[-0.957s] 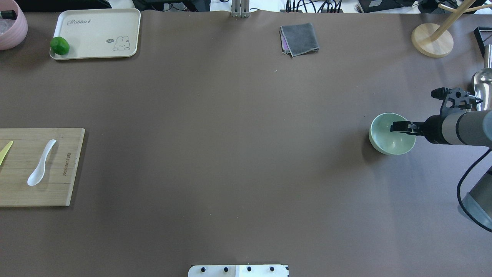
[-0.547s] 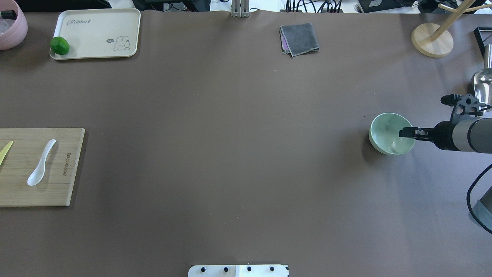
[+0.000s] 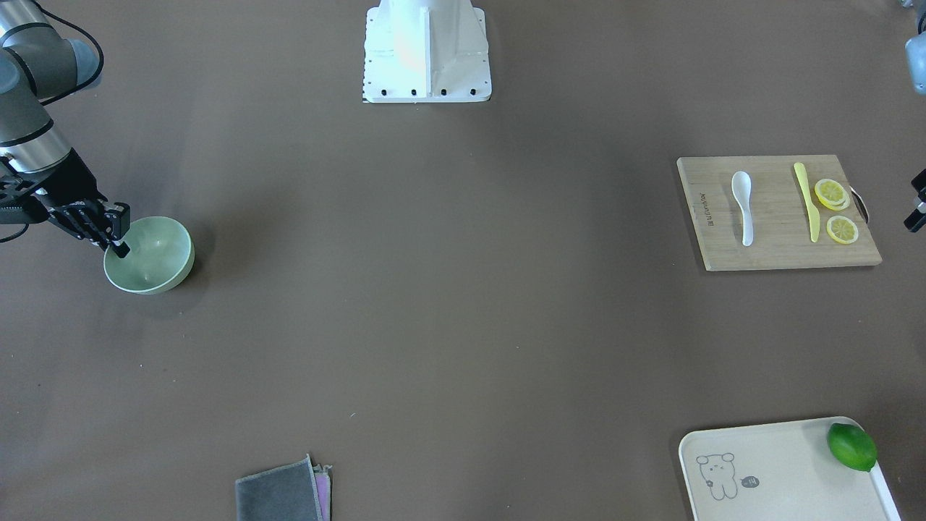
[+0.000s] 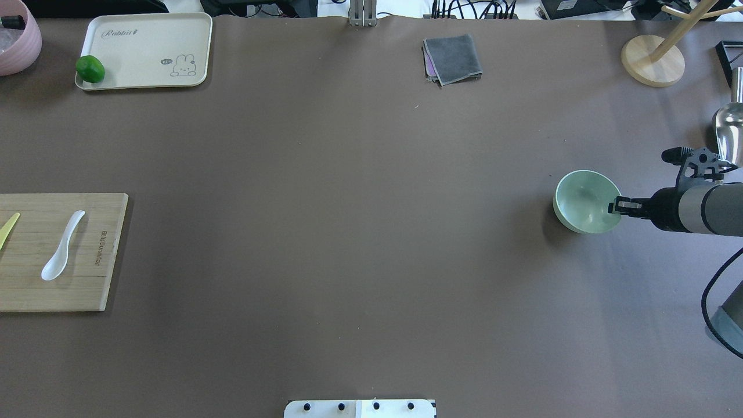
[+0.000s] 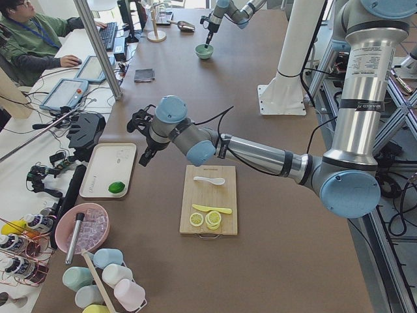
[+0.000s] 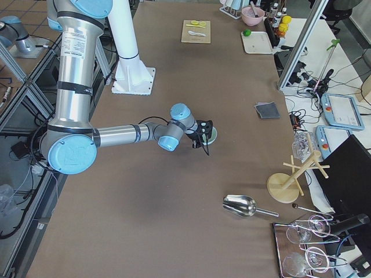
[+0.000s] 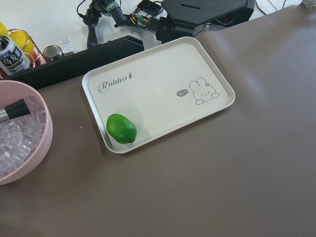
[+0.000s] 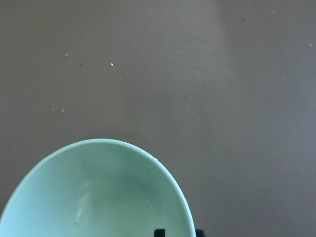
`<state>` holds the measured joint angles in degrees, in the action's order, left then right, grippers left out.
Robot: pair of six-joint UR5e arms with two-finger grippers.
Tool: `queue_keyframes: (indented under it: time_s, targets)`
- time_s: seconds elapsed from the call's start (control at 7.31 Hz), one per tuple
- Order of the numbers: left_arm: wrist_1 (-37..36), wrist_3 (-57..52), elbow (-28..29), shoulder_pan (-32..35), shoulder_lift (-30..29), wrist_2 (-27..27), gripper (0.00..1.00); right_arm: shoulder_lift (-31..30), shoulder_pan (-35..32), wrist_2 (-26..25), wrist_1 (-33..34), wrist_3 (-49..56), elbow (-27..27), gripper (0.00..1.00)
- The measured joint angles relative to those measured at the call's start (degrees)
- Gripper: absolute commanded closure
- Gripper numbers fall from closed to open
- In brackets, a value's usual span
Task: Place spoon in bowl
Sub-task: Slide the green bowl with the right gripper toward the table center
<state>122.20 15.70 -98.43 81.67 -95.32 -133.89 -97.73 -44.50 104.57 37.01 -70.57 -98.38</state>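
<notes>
The white spoon (image 4: 61, 247) lies on a wooden cutting board (image 4: 87, 290) at the table's left edge; it also shows in the front view (image 3: 743, 206). The mint-green bowl (image 4: 580, 200) stands at the right, empty, and looks slightly tipped in the front view (image 3: 155, 250). My right gripper (image 4: 614, 206) is at the bowl's near-right rim, one finger inside and one outside in the right wrist view (image 8: 98, 197), closing on the rim. My left gripper (image 5: 144, 155) hovers near the cream tray, far from the spoon; it is wide open.
A yellow knife (image 3: 804, 199) and lemon slices (image 3: 832, 194) share the board. A cream tray (image 4: 145, 40) with a lime (image 4: 90, 68) and a pink bowl (image 4: 17, 40) sit back left. A grey cloth (image 4: 453, 58), a wooden stand (image 4: 653, 61) and a metal scoop (image 4: 728, 125) sit back right.
My right gripper drew back from over the bowl's middle to its right rim. The bowl shifted slightly left. The spoon has not moved.
</notes>
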Motion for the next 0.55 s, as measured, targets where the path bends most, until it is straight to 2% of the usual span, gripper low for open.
queue_keyframes:
  time_s: [0.27, 0.55]
  targets:
    - [0.4, 0.2, 0.1, -0.2, 0.3, 0.1, 0.02, 2.4, 0.3, 0.2, 2.8, -3.3, -3.0, 1.0]
    - [0.4, 0.2, 0.1, -0.2, 0.6, 0.0, 0.02, 12.2, 3.0, -1.7, 14.6, -11.4, -6.5, 1.0]
